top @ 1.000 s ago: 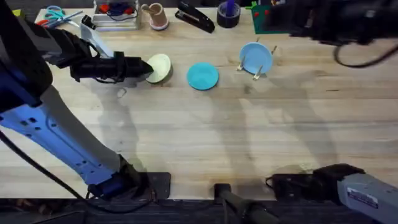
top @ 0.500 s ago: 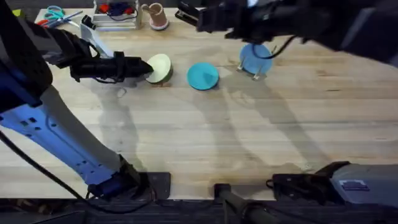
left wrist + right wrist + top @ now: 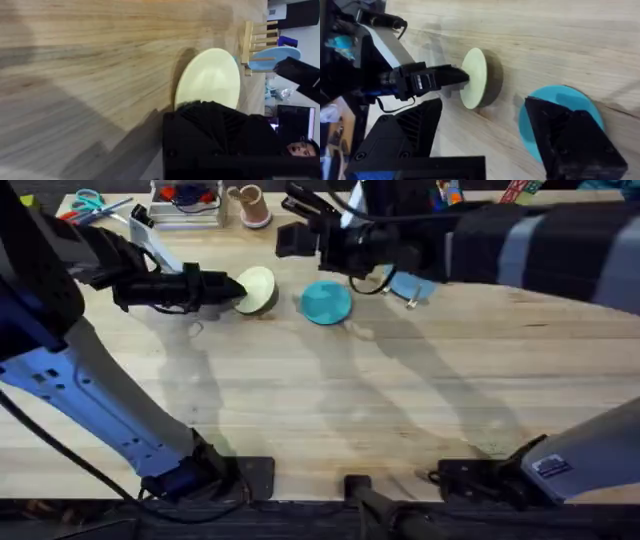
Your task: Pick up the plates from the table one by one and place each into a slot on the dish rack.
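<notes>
Overhead view: the rack (image 3: 412, 288) stands on the far right part of the worktop (image 3: 330, 410), largely covered by the right arm reaching across; a light blue plate (image 3: 412, 286) sits in it, a sliver showing under the arm. The turquoise plate (image 3: 326, 302) lies flat near the middle of the far side, just beside the rack. The yellow plate (image 3: 258, 289) is to its left, tilted up on edge, with the left tool (image 3: 238, 289) clamped on its left rim. The right tool (image 3: 300, 230) hangs above and beyond the turquoise plate; how wide it stands cannot be told here. Along the far edge sit scissors (image 3: 88, 202), a tray of small items (image 3: 186, 200), a cup (image 3: 252, 204) and a stapler (image 3: 310, 202). The near half of the worktop is open.

Left wrist view: the yellow plate (image 3: 210, 79) stands on its rim on the planks, its lower part gripped by the left tool (image 3: 215, 112). Beyond it is the rack (image 3: 256, 41) with the light blue plate (image 3: 272, 57) lodged between its pegs. Bare wood lies all along the other side.

Right wrist view: the right tool (image 3: 480, 135) is spread wide and holds nothing, one finger (image 3: 570, 140) over the turquoise plate (image 3: 555, 117). The yellow plate (image 3: 474, 77) stands apart from the turquoise one, pinched by the left tool (image 3: 457, 76). Open planks stretch beyond both plates.
</notes>
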Available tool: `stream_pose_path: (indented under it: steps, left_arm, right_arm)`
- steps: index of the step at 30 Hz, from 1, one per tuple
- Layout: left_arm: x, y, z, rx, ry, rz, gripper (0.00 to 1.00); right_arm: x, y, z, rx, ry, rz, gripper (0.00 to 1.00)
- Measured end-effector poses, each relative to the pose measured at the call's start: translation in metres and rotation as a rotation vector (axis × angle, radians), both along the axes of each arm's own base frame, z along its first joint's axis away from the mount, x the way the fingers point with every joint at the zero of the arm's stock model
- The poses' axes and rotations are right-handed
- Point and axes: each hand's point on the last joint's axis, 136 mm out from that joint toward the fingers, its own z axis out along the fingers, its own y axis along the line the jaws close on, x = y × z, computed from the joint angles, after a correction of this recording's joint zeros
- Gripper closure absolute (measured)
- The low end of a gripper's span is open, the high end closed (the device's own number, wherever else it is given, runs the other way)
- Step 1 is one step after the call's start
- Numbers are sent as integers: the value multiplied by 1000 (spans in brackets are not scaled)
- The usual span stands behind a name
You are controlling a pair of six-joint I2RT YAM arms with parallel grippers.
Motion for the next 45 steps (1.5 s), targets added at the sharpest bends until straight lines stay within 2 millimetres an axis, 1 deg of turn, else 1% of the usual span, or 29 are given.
stream_pose_path:
  steps: [5,11,14,18,22,26,31,34,38,40,45]
  left_arm:
    - [0,0,0,0,0,0,961]
    - [0,0,0,0,0,0,961]
    - [0,0,0,0,0,0,960]
    - [0,0,0,0,0,0,961]
    - [0,0,0,0,0,0,961]
    - [0,0,0,0,0,0,961]
    - [0,0,0,0,0,0,961]
    - [0,0,0,0,0,0,961]
    - [0,0,0,0,0,0,961]
    - [0,0,0,0,0,0,961]
    - [0,0,0,0,0,0,961]
  right_arm:
    - [0,17,-12,36,27,-6,7]
    - [3,35,-32,35,80,-4,7]
    - [9,46,-33,39,84,1,9]
    - [21,60,-28,49,80,5,9]
    - [28,66,-31,45,96,1,9]
    - [31,70,-44,36,123,-6,9]
    - [25,74,-64,20,165,-6,15]
    - [20,81,-69,17,175,3,20]
    - [15,89,-67,22,178,15,113]
    - [12,92,-67,23,180,21,144]
    - [7,96,-67,23,183,30,255]
